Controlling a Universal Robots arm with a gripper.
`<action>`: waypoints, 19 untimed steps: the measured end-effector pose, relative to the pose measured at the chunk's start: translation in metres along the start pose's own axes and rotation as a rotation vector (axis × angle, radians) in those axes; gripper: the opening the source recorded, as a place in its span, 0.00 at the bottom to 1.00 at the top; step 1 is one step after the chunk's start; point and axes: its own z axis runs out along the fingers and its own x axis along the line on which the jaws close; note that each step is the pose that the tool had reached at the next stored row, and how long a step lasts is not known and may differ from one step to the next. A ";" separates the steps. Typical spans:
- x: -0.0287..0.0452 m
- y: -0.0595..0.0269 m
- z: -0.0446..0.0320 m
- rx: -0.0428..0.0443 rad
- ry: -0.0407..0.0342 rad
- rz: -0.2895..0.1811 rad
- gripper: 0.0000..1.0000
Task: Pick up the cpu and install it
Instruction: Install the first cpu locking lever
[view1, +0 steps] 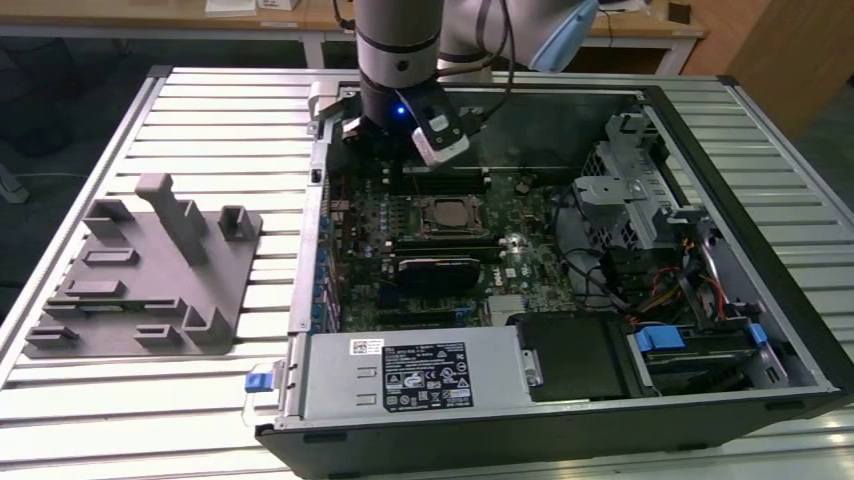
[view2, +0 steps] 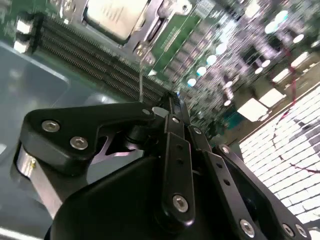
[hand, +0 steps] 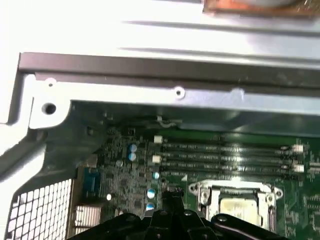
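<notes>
The black fingers (view2: 172, 107) are pressed together with nothing between them, tips meeting at a point above the green board (view2: 215, 55). The gripper (hand: 167, 192) hangs inside the open computer case (view1: 694, 150), over the board's edge beside the long memory slots (hand: 225, 155). Just past the tips, on the far side of those slots, the cpu (hand: 237, 206) lies flat in its socket, pale silver top up, with the metal frame (hand: 200, 189) around it; the fingers are near it but not touching. In the second wrist view the cpu (view2: 116, 14) sits beyond the dark slots (view2: 80, 45), clear of the fingertips. In the exterior view the cpu (view1: 441, 213) lies mid-board, just below the gripper (view1: 400, 172). Well apart from the fingers, outside the case on the slatted table (view1: 227, 110), stands a grey plastic tray (view1: 140, 270) with upright posts
</notes>
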 end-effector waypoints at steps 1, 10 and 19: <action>0.0000 -0.0001 0.0000 -0.0276 -0.0012 0.000 0.11; -0.0016 -0.0002 0.0000 -0.0596 -0.0028 0.000 0.11; -0.0227 -0.0012 -0.0001 -0.0594 -0.0021 0.002 0.11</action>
